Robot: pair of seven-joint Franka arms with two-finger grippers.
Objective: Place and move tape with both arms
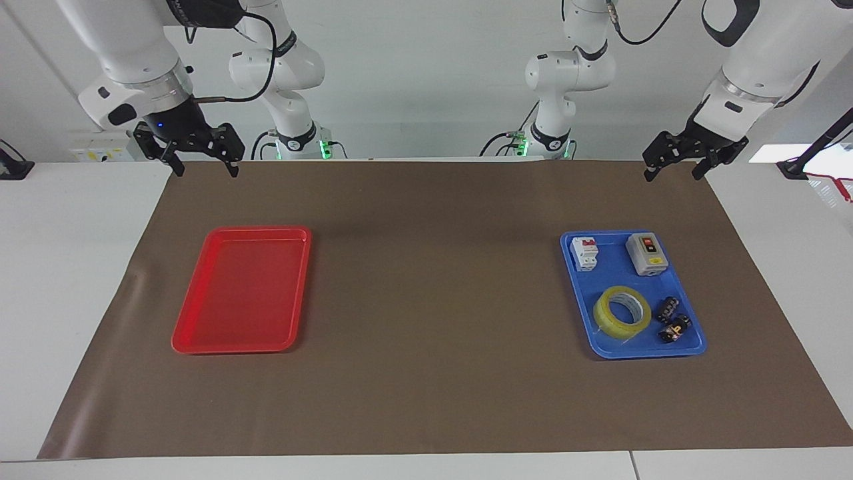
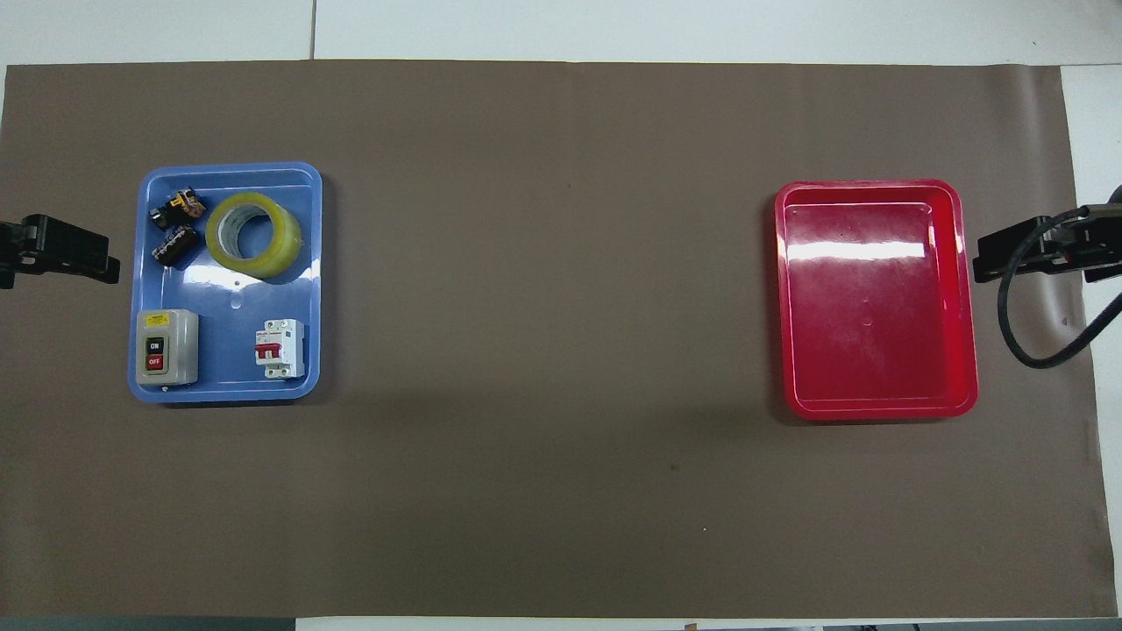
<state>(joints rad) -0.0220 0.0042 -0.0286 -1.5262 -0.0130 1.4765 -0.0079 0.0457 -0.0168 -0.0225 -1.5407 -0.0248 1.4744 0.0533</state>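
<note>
The tape [image 1: 622,314], a yellow translucent roll with a pale core, lies flat in the blue tray [image 1: 616,267] at the left arm's end of the table. It sits in the tray's part farther from the robots, as the overhead view shows for the tape [image 2: 254,235] and tray [image 2: 232,350]. My left gripper [image 1: 672,176] hangs open and empty over the brown mat's left end, about midway along it; its tip [image 2: 96,258] shows beside the blue tray. My right gripper [image 1: 206,173] hangs open and empty over the mat's right end, about midway along it.
A red tray [image 1: 243,293] with nothing in it lies at the right arm's end. The blue tray also holds a white circuit breaker [image 1: 586,254], a grey on/off switch box [image 1: 646,254] and two small black parts [image 1: 672,320]. The bases of my two white arms [image 1: 556,87] stand at the robots' edge.
</note>
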